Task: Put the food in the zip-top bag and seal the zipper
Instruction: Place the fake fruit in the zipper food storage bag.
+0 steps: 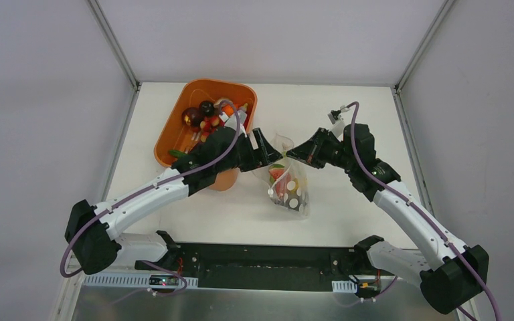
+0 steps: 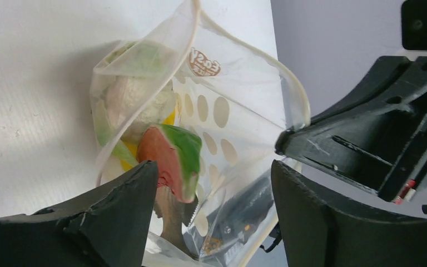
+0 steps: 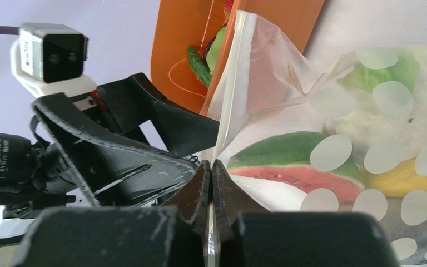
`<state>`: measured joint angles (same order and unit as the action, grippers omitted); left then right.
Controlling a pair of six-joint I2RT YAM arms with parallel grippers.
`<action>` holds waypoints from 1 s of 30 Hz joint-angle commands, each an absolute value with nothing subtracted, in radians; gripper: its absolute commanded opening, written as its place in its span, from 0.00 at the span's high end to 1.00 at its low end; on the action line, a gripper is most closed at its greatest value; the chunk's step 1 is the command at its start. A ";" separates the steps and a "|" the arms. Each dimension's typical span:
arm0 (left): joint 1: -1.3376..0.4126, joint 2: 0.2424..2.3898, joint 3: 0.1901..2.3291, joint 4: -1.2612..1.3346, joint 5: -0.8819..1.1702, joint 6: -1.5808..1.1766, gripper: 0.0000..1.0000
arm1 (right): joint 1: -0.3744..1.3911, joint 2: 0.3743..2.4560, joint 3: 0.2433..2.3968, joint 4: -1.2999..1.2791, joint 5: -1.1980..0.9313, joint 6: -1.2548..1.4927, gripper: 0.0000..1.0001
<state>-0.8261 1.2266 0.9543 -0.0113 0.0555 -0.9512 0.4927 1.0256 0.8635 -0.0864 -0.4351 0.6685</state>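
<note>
The zip-top bag [image 1: 289, 182], clear with white dots, lies mid-table with its mouth raised. Inside it are a red melon slice [image 2: 171, 160], something yellow and a white piece. My right gripper [image 3: 211, 167] is shut on the bag's rim at the zipper [image 3: 231, 83]. It shows in the top view [image 1: 293, 154] on the bag's right. My left gripper [image 2: 214, 172] is open, and the bag's open mouth and zipper strip [image 2: 289, 83] lie between its fingers. It faces the right gripper from the bag's left [image 1: 271, 148].
The orange tub [image 1: 174, 130] stands at the back left, just behind my left arm, with several toy foods in it, among them a green cucumber [image 3: 197, 64]. Grey walls close in the white table on three sides.
</note>
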 commanded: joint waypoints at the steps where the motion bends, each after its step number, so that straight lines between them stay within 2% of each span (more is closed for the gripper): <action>1: -0.838 1.225 1.036 -0.102 0.088 -0.860 0.25 | 0.493 1.008 0.881 -0.035 -0.443 0.669 1.00; 7: -0.838 1.180 1.089 -0.200 0.066 -0.741 0.31 | 0.493 1.005 0.876 -0.038 -0.433 0.667 1.00; 11: -0.838 1.134 1.131 -0.346 -0.055 -0.624 0.31 | 0.493 1.010 0.878 -0.036 -0.438 0.669 1.00; 14: -0.838 1.093 1.149 -0.433 -0.176 -0.557 0.26 | 0.494 1.015 0.877 -0.035 -0.440 0.670 1.00; 20: -0.785 1.067 1.200 -0.561 -0.386 -0.407 0.07 | 0.494 1.028 0.879 -0.028 -0.446 0.677 1.00; 24: -0.617 1.095 1.228 -0.560 -0.345 -0.388 0.01 | 0.493 1.038 0.879 -0.020 -0.456 0.685 1.00; 30: -0.433 1.190 1.281 -0.519 -0.391 -0.384 0.01 | 0.494 1.037 0.881 -0.020 -0.458 0.685 1.00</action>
<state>-0.5186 1.1393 1.2301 -0.5400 -0.3511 -0.4137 0.4927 1.0424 0.8635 -0.0784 -0.4362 0.6769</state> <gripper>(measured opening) 0.990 0.009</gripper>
